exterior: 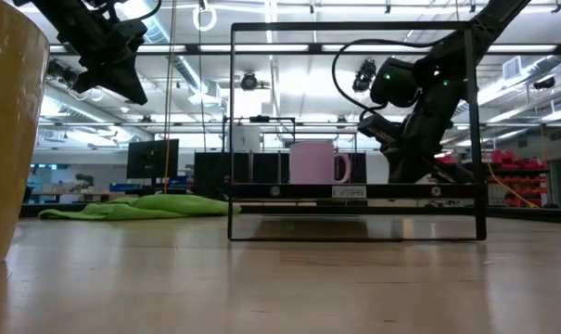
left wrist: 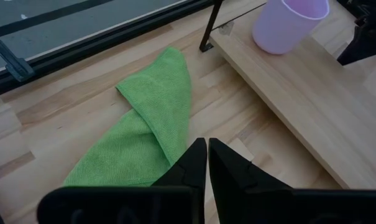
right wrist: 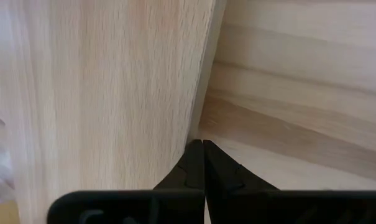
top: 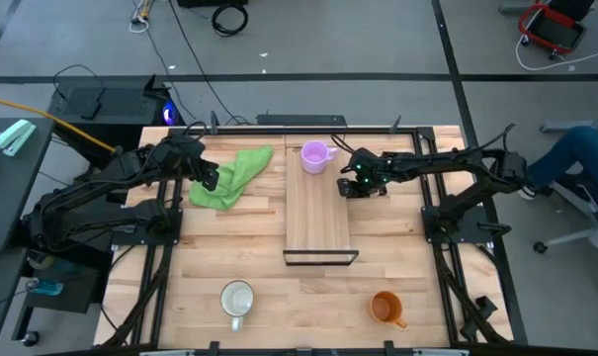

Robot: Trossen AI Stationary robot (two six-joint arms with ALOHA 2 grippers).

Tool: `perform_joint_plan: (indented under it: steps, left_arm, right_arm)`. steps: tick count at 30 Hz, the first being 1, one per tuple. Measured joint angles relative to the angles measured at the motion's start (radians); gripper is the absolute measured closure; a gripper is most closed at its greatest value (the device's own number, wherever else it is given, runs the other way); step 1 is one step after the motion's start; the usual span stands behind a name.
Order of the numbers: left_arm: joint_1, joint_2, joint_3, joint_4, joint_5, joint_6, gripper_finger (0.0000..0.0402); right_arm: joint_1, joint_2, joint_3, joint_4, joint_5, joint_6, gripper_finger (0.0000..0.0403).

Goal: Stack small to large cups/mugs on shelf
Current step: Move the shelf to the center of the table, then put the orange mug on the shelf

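Observation:
The light-wood shelf lies in the middle of the table, its black frame standing at the ends. The light purple mug stands upright on the shelf's far end, also in the left wrist view. The white mug stands on the table near the front left, the orange mug near the front right. My left gripper is shut and hangs high above the green cloth. My right gripper is shut, low beside the shelf's right edge. My right gripper's shut fingertips point down at the seam between the shelf's right edge and the tabletop. I cannot tell whether they touch the plank.
A crumpled green cloth lies on the table left of the shelf's far end. The slatted tabletop has bare room between the white and orange mugs and on both sides of the shelf. Black frame rails run along the table's edges.

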Motion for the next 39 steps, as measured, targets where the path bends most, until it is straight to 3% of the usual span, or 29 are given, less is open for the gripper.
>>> perform_joint_plan:
  steps: [33,39]
  left_arm:
    - [0.0,0.0,0.0,0.0,0.0,-0.001,0.0373]
    - [0.0,0.0,0.0,-0.071,0.001,-0.058,0.0378]
  right_arm:
    - [0.042,0.014,0.002,0.018,-0.008,0.023,0.0401]
    - [0.048,-0.056,0.002,-0.055,-0.05,-0.01,0.0393]
